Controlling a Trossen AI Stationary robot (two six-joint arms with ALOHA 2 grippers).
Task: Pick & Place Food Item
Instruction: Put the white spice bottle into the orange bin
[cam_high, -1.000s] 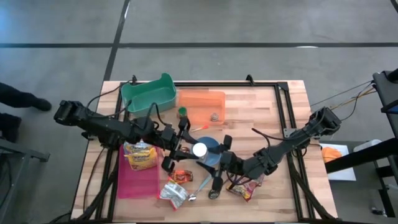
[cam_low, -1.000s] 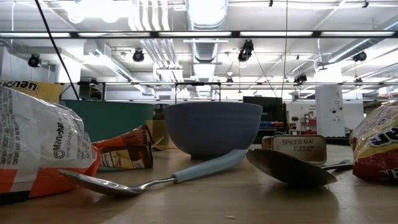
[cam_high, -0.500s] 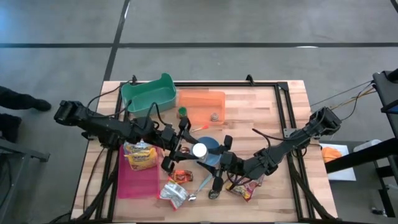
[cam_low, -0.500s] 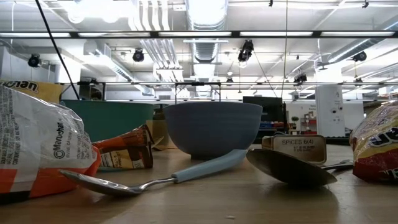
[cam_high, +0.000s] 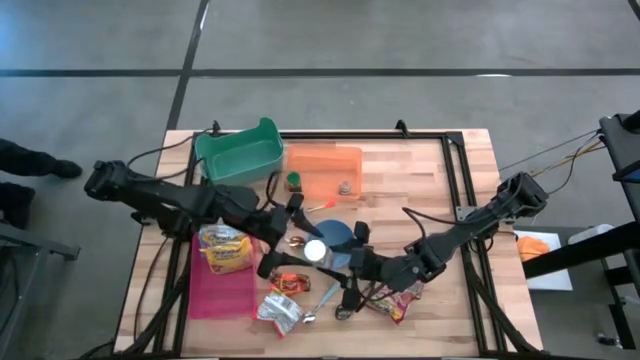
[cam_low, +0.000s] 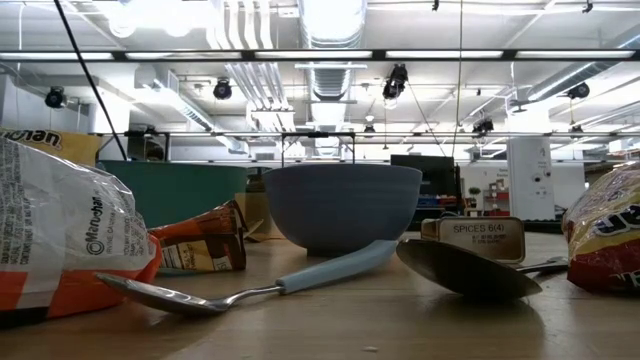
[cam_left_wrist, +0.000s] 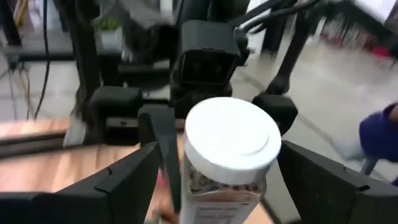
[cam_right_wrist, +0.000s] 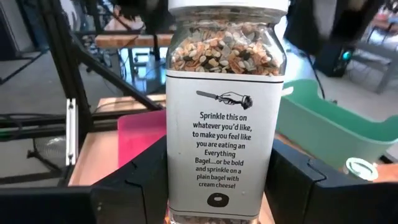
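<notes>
A clear seasoning jar (cam_right_wrist: 219, 112) with a white lid (cam_left_wrist: 230, 140) and a printed label hangs upright above the table, by the left rim of the blue bowl (cam_high: 340, 238). My right gripper (cam_right_wrist: 219, 193) reaches in from the table's right and is shut on it. My left gripper (cam_left_wrist: 227, 186) comes from the table's left and is open. Its fingers stand on either side of the jar with a gap on both sides. In the high view the lid (cam_high: 315, 250) shows between my left gripper (cam_high: 292, 242) and my right gripper (cam_high: 330, 260). My right gripper pinches the jar's lower body (cam_right_wrist: 177, 193) between its two fingers, one on each side of the label. The fingers come nearly level from the table's right. The jar stands upright in the hold, lid up, lifted clear of the table.
A green bin (cam_high: 238, 152) and an orange container (cam_high: 325, 170) stand at the back. A pink tray (cam_high: 222, 290) holds a snack bag (cam_high: 226, 250). Near the front lie a silver packet (cam_high: 280, 312), a red bag (cam_high: 395, 300), a spoon (cam_low: 250, 290) and a spice tin (cam_low: 487, 238).
My left gripper has opened and let go of the jar, and its hand has tipped up and sunk a little. The jar stays upright in my right gripper, its lid shifted slightly toward the table's near edge.
</notes>
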